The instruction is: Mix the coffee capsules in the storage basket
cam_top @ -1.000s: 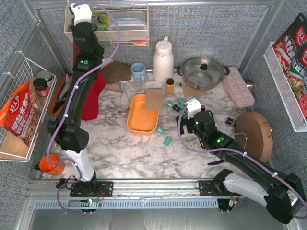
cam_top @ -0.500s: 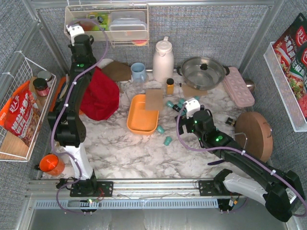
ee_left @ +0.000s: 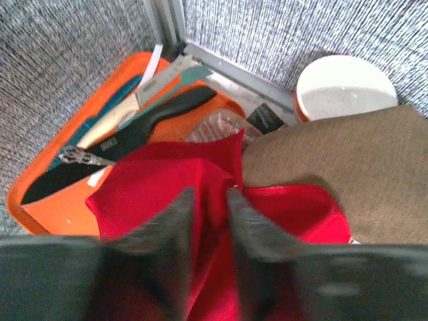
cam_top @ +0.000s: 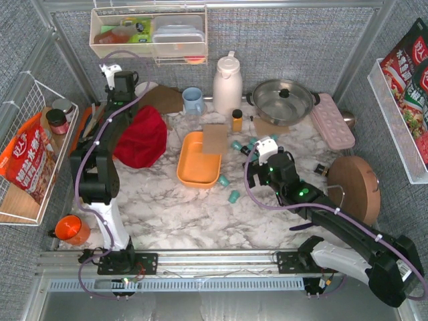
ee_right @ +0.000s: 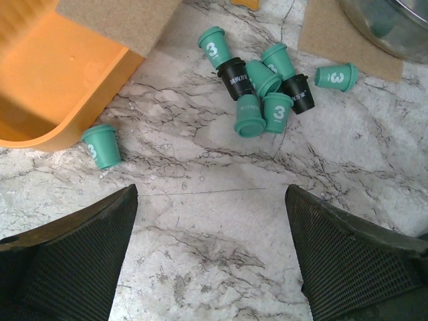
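The orange-yellow storage basket [cam_top: 194,164] sits mid-table with nothing in it, and a brown card [cam_top: 215,138] rests on its far right corner. It also shows in the right wrist view [ee_right: 47,80]. Several teal and black coffee capsules [cam_top: 247,145] lie clustered on the marble to its right, seen closer in the right wrist view [ee_right: 264,87]. Two loose teal capsules [cam_top: 224,180] [cam_top: 233,196] lie near the basket's front corner, one also in the right wrist view [ee_right: 101,146]. My right gripper [ee_right: 210,194] is open and empty just short of the cluster [cam_top: 257,166]. My left gripper [ee_left: 209,194] is opening above a red cloth [ee_left: 154,187] at the back left [cam_top: 142,137].
An orange tray with knives [ee_left: 73,160] and a brown mat [ee_left: 354,167] lie by the red cloth. A white thermos [cam_top: 227,83], blue mug [cam_top: 193,100], amber bottle [cam_top: 237,120], steel pot [cam_top: 281,100] and pink egg tray [cam_top: 332,120] line the back. A round wooden board [cam_top: 353,187] is at the right.
My left arm has swung down, and the red cloth it held up now lies bunched on the table at the back left. My right gripper has crept slightly toward the capsules.
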